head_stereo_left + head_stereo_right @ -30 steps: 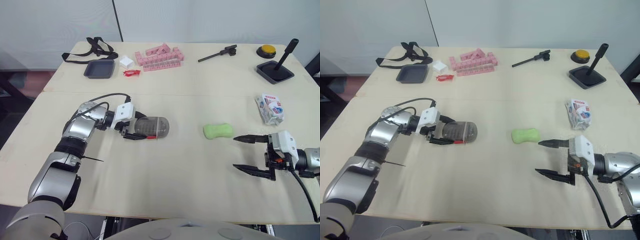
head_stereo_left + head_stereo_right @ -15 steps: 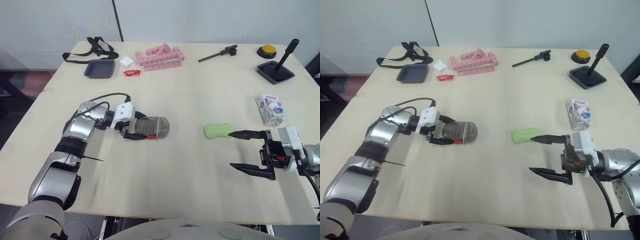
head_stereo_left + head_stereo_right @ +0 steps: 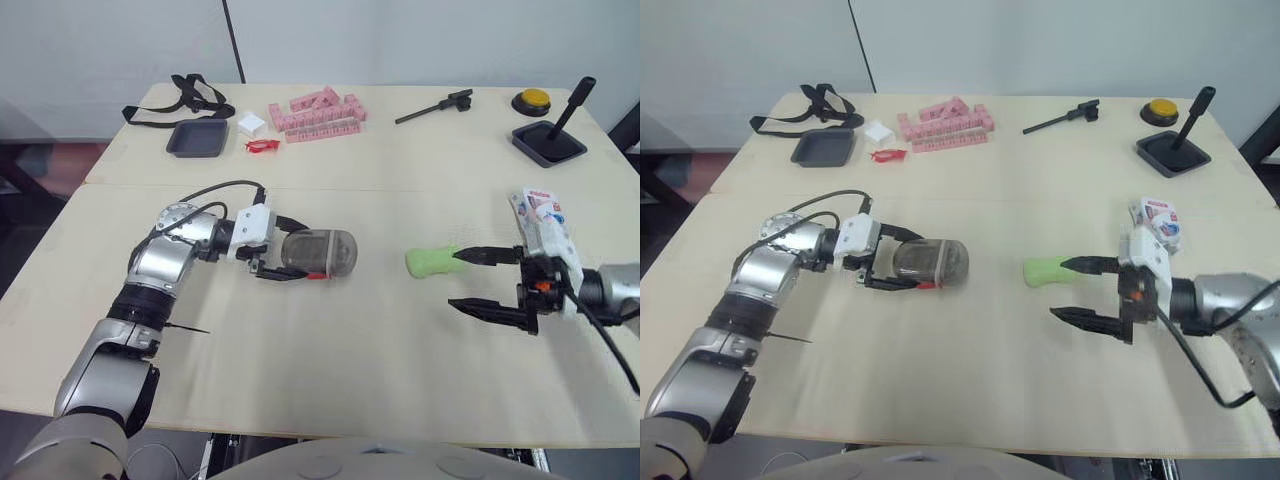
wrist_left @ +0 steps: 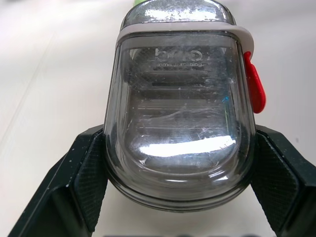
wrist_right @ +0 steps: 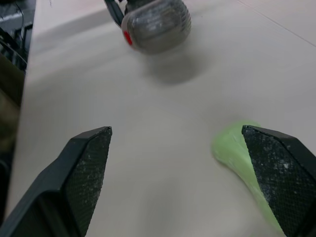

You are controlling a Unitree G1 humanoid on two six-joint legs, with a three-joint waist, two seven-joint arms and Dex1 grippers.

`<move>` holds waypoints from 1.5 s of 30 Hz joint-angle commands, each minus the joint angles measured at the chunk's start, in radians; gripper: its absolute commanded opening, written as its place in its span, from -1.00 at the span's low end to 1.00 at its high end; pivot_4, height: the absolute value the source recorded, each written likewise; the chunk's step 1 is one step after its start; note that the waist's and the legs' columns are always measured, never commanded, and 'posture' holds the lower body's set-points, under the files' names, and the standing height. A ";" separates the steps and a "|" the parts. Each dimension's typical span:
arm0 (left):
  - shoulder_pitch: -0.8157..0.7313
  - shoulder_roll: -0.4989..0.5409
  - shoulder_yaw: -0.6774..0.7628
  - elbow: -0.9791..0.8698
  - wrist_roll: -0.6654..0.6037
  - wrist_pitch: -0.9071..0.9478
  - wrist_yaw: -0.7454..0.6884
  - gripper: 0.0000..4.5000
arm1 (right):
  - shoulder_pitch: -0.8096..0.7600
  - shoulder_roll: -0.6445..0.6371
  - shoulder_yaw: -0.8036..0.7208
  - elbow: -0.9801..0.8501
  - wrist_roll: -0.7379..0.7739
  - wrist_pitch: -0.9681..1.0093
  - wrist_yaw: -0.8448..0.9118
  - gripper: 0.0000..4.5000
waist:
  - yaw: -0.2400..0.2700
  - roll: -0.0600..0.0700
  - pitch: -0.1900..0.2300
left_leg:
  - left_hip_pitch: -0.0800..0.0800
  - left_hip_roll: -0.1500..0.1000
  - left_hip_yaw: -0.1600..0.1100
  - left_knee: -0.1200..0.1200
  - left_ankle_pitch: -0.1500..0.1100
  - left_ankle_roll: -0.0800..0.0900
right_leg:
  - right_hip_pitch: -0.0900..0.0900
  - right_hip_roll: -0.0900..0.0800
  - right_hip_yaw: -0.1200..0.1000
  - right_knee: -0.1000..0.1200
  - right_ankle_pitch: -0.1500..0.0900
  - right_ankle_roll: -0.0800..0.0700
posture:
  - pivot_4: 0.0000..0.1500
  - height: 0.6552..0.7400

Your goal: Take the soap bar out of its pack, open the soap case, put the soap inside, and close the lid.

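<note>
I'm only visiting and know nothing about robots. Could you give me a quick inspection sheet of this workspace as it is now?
Surface: pale wooden table, with a seam across it.
Job's things: green soap bar lies bare on the table; clear soap case, lid looks shut; crumpled pack near the right arm.
Clutter: dark tray, pink blocks, black strap, black tool and yellow button, all at the far side.
End effectors: left end effector clamps the soap case; right end effector is open, one fingertip at the soap bar.
Cables: black cable loops over the left arm.
Surroundings: grey wall.
</note>
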 commanded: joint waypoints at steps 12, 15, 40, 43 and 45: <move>0.092 -0.064 -0.006 -0.247 -0.016 -0.038 0.165 0.54 | -0.318 0.156 0.050 0.054 0.816 0.540 -0.853 1.00 | 0.026 0.000 0.000 | 0.000 0.000 0.000 -0.003 0.007 -0.012 | 0.000 0.000 0.000 0.000 0.000 0.000 | 1.00 0.31; 0.096 -0.062 -0.016 -0.251 -0.009 -0.050 0.172 0.54 | -0.343 0.154 0.088 0.067 0.922 0.512 -0.959 1.00 | 0.028 0.000 0.000 | 0.000 0.000 0.001 -0.003 0.008 -0.014 | 0.000 0.000 -0.001 0.000 0.000 0.000 | 1.00 0.31; 0.086 -0.054 -0.034 -0.231 0.015 -0.090 0.209 0.54 | -0.362 0.103 0.242 0.099 1.151 0.414 -1.156 0.88 | 0.031 0.000 0.000 | -0.002 0.000 0.001 -0.004 0.012 -0.021 | 0.005 -0.003 -0.006 -0.003 0.000 0.001 | 1.00 0.31; 0.088 -0.051 -0.035 -0.233 0.012 -0.088 0.208 0.54 | -0.356 0.111 0.244 0.109 1.151 0.413 -1.162 0.52 | 0.030 0.000 0.000 | -0.002 0.000 0.001 -0.004 0.012 -0.021 | 0.005 -0.003 -0.006 -0.003 0.000 0.001 | 1.00 0.31; 0.088 -0.049 -0.037 -0.234 0.011 -0.088 0.209 0.54 | -0.356 0.114 0.244 0.111 1.151 0.413 -1.162 0.23 | 0.030 0.000 0.000 | -0.002 0.000 0.001 -0.004 0.012 -0.021 | 0.005 -0.003 -0.006 -0.003 0.000 0.001 | 1.00 0.31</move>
